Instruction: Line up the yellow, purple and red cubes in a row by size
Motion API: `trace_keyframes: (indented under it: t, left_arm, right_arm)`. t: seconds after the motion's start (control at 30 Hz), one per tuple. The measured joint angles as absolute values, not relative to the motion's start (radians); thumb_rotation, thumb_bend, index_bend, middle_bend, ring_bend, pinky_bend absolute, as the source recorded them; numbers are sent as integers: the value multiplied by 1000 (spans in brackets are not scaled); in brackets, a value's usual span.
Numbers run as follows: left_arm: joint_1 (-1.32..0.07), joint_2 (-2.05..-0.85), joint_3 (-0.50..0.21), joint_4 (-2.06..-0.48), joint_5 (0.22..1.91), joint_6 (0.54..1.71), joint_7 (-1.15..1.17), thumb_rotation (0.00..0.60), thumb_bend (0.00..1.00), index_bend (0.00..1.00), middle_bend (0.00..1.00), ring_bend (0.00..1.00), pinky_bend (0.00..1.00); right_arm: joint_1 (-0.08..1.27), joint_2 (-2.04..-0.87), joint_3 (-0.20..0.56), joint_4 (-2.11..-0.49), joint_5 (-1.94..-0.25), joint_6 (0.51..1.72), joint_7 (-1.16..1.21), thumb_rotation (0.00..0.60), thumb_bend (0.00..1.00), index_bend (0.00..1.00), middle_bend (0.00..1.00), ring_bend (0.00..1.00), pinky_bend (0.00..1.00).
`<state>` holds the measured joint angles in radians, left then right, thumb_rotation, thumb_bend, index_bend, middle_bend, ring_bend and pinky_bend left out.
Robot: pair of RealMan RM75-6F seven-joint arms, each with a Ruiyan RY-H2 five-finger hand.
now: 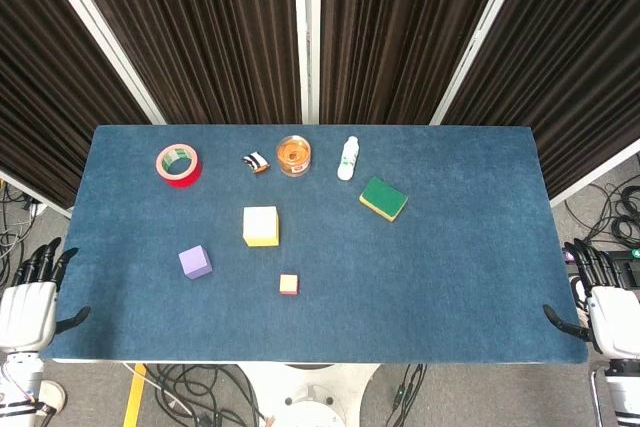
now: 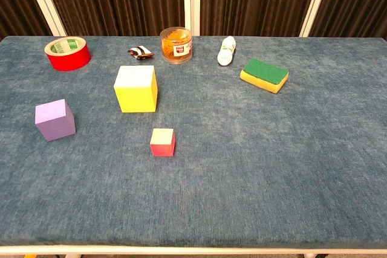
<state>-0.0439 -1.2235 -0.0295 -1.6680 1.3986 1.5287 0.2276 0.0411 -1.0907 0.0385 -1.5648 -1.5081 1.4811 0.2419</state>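
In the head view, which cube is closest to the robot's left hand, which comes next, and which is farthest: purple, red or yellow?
From the left hand, at the table's left edge:
1. Purple cube, nearest, on the left side of the table.
2. Yellow cube and red cube, both farther toward the middle, too close to call which is nearer.

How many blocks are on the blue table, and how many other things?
Cubes: 3 – yellow cube, purple cube, red cube
Tape rolls: 1
Jars: 1
Bottles: 1
Sponges: 1
Small wrapped items: 1
Total: 8
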Motion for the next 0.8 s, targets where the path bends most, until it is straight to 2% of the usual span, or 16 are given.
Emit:
trace_keyframes:
  t: [0.8]
  left_arm:
    - [-45,-1216,-30,-1685,1448,1526,221,600,173,203,156,94,174]
  right_arm:
    - [42,-1101,36,-1543,-1537,1492,271,600,126,0,21,0,0]
